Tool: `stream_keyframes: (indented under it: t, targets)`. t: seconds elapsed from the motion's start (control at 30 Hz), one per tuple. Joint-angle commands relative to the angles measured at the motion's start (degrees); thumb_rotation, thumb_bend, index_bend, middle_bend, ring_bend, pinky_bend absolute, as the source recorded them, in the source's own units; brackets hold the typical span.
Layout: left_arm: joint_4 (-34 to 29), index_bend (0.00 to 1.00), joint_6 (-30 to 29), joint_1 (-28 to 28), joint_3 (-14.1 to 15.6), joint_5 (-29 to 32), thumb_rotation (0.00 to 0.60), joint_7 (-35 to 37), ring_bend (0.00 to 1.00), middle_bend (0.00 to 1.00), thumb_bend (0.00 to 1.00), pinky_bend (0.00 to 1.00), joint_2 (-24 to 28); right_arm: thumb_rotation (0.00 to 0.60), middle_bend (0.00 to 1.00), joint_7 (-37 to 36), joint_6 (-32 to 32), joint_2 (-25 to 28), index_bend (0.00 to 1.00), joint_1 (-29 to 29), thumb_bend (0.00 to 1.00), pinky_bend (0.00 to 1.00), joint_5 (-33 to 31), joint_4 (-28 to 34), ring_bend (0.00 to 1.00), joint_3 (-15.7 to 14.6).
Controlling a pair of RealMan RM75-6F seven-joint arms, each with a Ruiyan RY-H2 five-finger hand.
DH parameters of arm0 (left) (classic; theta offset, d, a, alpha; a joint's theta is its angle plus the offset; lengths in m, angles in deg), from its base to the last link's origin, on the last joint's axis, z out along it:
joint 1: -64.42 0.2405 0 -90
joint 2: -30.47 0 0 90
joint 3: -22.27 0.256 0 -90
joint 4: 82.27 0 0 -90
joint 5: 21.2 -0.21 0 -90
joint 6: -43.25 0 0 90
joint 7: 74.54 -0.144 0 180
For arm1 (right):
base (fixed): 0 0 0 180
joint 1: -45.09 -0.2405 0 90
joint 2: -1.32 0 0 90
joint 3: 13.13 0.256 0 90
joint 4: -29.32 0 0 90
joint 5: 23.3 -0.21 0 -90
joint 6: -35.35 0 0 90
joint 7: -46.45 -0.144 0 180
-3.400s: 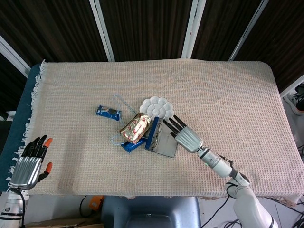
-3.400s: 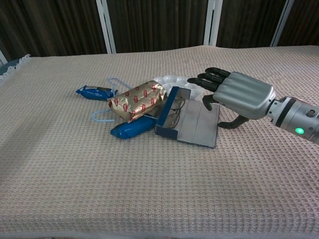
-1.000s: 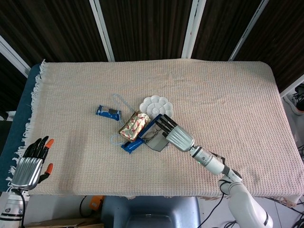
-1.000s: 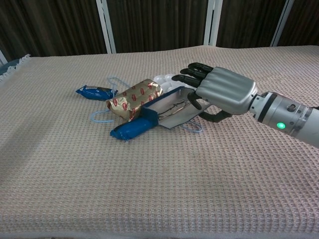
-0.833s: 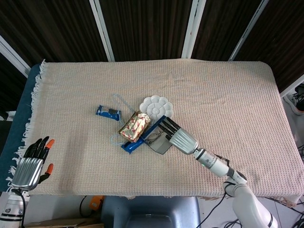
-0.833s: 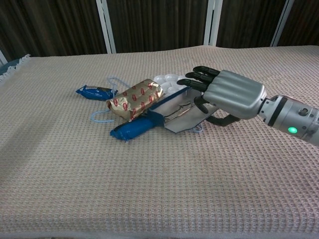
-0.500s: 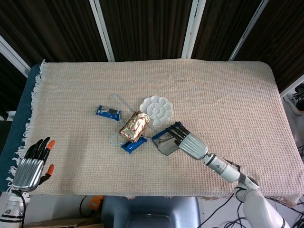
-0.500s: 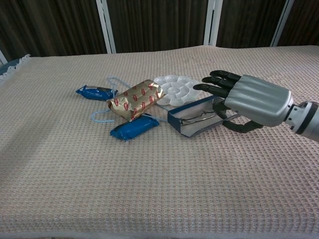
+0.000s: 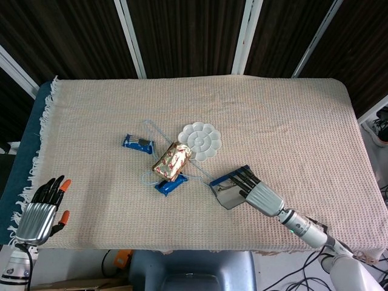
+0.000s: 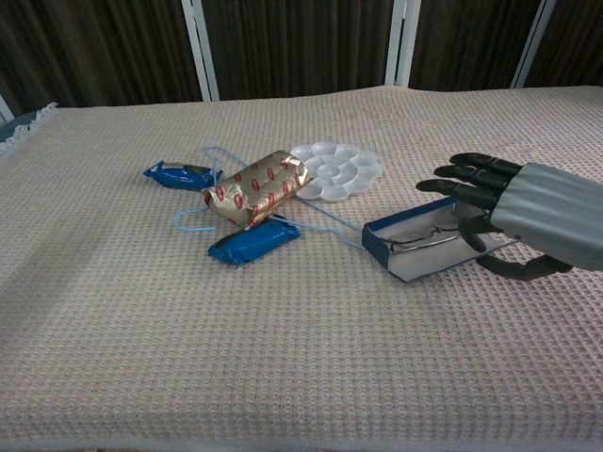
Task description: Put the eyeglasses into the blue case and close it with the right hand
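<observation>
The blue case [image 9: 228, 184] [image 10: 412, 245] lies open on the cloth, right of the pile, with its grey lid flap spread toward me. Thin-rimmed eyeglasses [image 10: 426, 236] lie inside it. My right hand [image 9: 259, 193] [image 10: 528, 222] is at the case's right end, fingers stretched over its far wall and the thumb curled below the lid, so it grips the case. My left hand [image 9: 40, 212] hangs off the table's front left corner, holding nothing, fingers apart; the chest view does not show it.
A white flower-shaped palette [image 9: 200, 137] [image 10: 335, 171] lies behind the case. To its left lie a gold-and-red wrapped packet [image 9: 172, 162] [image 10: 254, 188], two blue packets [image 9: 138, 142] [image 9: 169, 184] and a light-blue cord [image 10: 325, 218] running toward the case.
My right hand has drawn the case with the eyeglasses out of the pile, to the right and toward the front edge. The packets stayed put. The left hand has not moved.
</observation>
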Motion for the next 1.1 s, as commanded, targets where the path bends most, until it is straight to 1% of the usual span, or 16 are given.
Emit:
stream_keyframes:
  t: [0.03, 0.23, 0.4, 0.63, 0.87, 1.1]
  targets:
    - [0.04, 0.0, -0.01, 0.02, 0.05, -0.09, 0.6, 0.01, 0.0, 0.0, 0.4, 0.16, 0.0, 0.6, 0.16, -0.16, -1.27, 1.25, 0.83, 1.69, 0.59, 0.0, 0.65, 1.38, 0.0, -0.8]
    - [-0.01, 0.0, 0.1, 0.02, 0.2, -0.27, 0.6, -0.33, 0.0, 0.0, 0.4, 0.16, -0.1, 0.6, 0.16, -0.03, -3.98, 3.59, 0.83, 3.81, 0.59, 0.0, 1.71, 4.51, 0.0, -1.45]
    - [-0.07, 0.0, 0.39, -0.05, 0.2, -0.15, 0.6, -0.61, 0.0, 0.0, 0.4, 0.16, -0.21, 0.6, 0.16, 0.21, -5.05, 5.16, 0.83, 3.85, 0.59, 0.0, 2.15, 7.96, 0.0, -0.92]
    - [-0.05, 0.0, 0.6, -0.12, 0.18, -0.03, 0.6, -0.52, 0.0, 0.0, 0.4, 0.16, -0.16, 0.6, 0.16, -0.11, -3.49, 6.49, 0.83, 2.5, 0.59, 0.0, 1.36, 13.04, 0.0, 1.16]
    - [-0.03, 0.0, 0.74, -0.17, 0.09, 0.14, 0.6, -0.17, 0.0, 0.0, 0.4, 0.16, 0.01, 0.6, 0.16, -2.29, -0.19, 7.23, 0.82, 0.9, 0.59, 0.0, -1.19, 17.21, 0.0, 4.49]
    - [0.03, 0.0, 1.06, -0.28, 0.09, 0.28, 0.6, -0.31, 0.0, 0.0, 0.4, 0.16, -0.06, 0.6, 0.16, -3.83, 3.3, 7.97, 0.82, -0.02, 0.59, 0.0, -3.23, 20.54, 0.0, 6.62]
